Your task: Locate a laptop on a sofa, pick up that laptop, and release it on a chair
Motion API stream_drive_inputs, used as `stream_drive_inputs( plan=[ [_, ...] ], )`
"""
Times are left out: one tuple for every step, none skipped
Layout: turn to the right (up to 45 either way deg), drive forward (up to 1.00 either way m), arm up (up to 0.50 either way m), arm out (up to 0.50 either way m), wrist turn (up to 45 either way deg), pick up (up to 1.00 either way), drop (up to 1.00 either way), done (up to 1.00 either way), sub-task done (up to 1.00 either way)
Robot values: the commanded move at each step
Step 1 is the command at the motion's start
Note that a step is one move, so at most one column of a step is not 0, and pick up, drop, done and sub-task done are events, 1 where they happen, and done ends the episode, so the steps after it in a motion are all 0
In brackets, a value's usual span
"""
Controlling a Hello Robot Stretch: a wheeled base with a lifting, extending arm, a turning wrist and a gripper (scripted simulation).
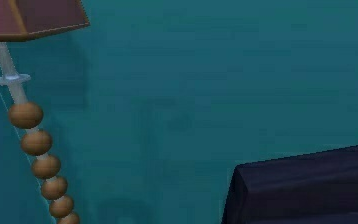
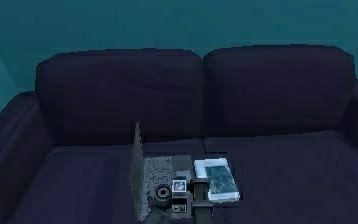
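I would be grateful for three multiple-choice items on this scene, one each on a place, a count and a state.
1. Where is the laptop?
A. on the sofa seat
B. on the floor
C. on a desk

2. How many back cushions does the sofa show?
A. one
B. two
C. four

3. How is the laptop's lid?
A. shut flat
B. raised
C. torn off

Answers: 1 A, it rests on the dark seat; 2 B, two cushions stand side by side; 3 B, the lid stands upright beside the keyboard.
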Motion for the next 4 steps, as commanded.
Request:
stream_drive_inputs(
  plan=[
    [0.0, 0.0, 0.0, 0.0, 45.0, 0.0, 0.0, 0.0, 0.0],
    [0.0, 0.0, 0.0, 0.0, 45.0, 0.0, 0.0, 0.0, 0.0],
    [0.0, 0.0, 0.0, 0.0, 24.0, 0.0, 0.0, 0.0, 0.0],
    [0.0, 0.0, -0.3, 0.0, 0.0, 0.0, 0.0, 0.0, 0.0]
  ],
)
